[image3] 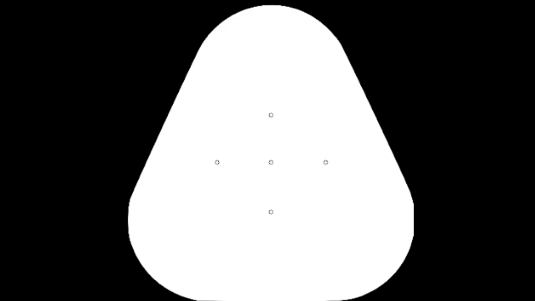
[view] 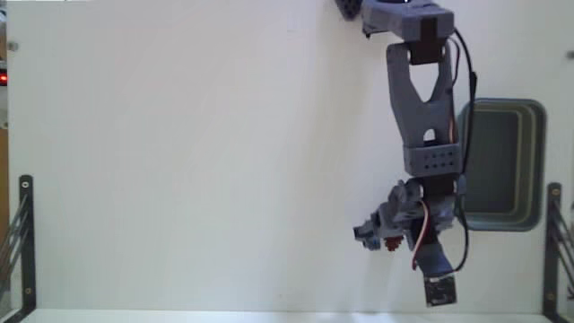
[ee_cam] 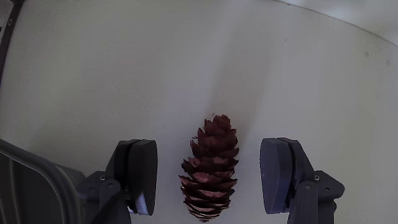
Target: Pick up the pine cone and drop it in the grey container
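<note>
Fixed view, seen from above: white worktop (view: 179,161) with a grey arm (view: 421,99) reaching down from the top edge, past the left rim of the grey container (view: 502,166) lying near the right side. Hand (view: 381,235) low on the arm, pointing left, just below and left of the container's lower-left corner. A small reddish speck visible at the hand, too small to make out as the pine cone with any certainty. Small circuit board (view: 439,289) at the arm's lowest end. Black metal brackets (view: 22,238) at the left and right edges of the worktop.

Wrist view: pine cone (ee_cam: 211,168) lying on the worktop (ee_cam: 186,68), lengthwise between the two fingers (ee_cam: 140,174), tip pointing away from the camera. Hand (ee_cam: 208,177) released, jaws spread wide, a clear gap on each side of the cone, neither finger touching it. Cone roughly centred between them, slightly nearer the left finger in this view.
</note>
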Available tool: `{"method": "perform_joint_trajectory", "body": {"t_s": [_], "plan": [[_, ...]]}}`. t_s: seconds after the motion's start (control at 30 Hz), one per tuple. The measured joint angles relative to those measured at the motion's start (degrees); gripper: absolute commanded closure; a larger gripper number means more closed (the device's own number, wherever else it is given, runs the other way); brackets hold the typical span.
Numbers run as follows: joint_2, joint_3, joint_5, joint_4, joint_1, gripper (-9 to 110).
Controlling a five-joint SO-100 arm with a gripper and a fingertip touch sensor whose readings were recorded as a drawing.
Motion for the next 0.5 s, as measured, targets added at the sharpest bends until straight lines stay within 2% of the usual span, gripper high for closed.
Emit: {"method": "perform_joint_trajectory", "body": {"t_s": [0.5], "plan": [[-0.09,1.32,-0.09,-1.14,-0.09,-9]]}}
